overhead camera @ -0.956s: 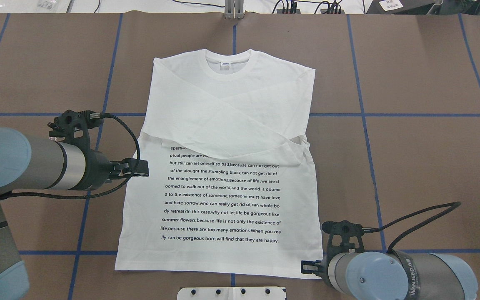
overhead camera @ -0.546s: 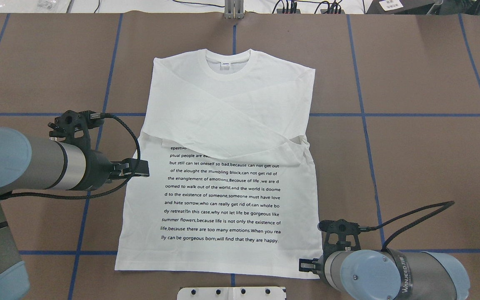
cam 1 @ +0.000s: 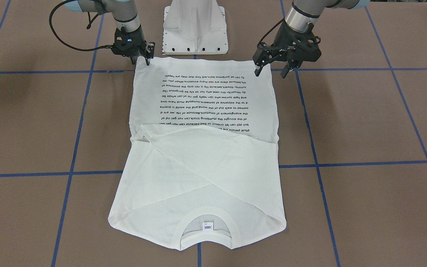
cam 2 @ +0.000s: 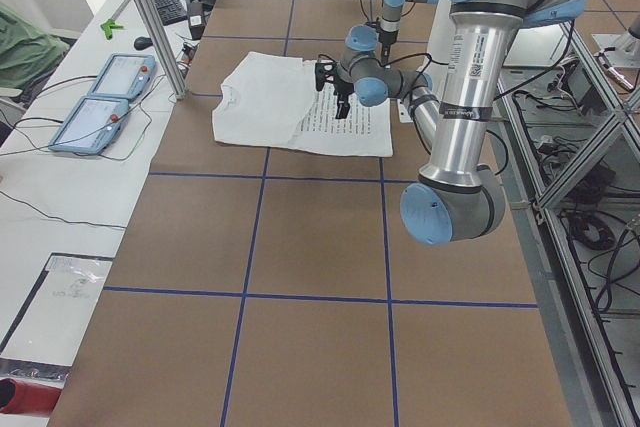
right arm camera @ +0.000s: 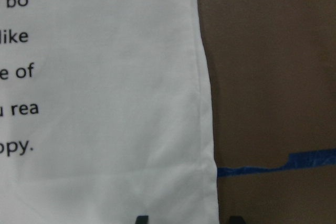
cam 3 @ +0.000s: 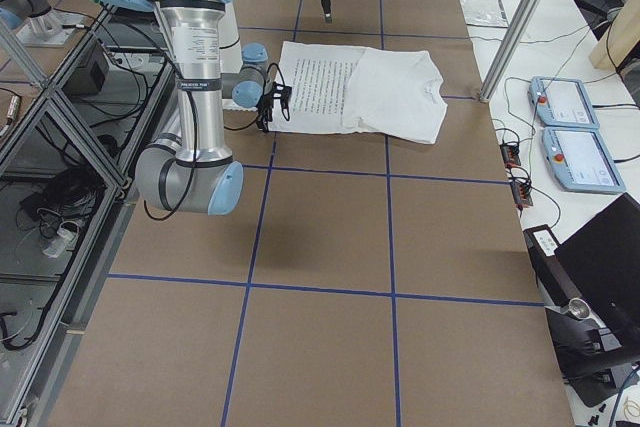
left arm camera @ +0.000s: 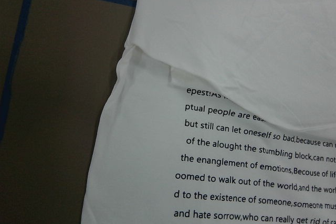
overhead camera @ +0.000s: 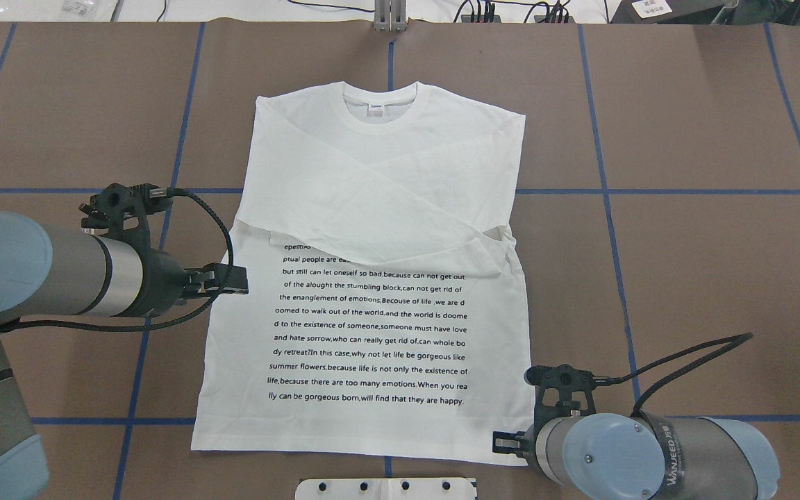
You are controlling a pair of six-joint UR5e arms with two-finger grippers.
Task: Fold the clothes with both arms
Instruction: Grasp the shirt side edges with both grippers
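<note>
Left end effector [cam 1: 270, 74] spread wide, over T-shirt [cam 1: 198, 163] side edge — right end effector [cam 1: 144, 61] spread, straddling opposite edge near hem.

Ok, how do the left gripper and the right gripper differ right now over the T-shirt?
The left gripper hangs high above the T-shirt, over its side edge about midway along; the right gripper sits low at a hem corner. The left gripper is spread wide; the right gripper is narrower, straddling the T-shirt's edge. Both are open, holding nothing.
</note>
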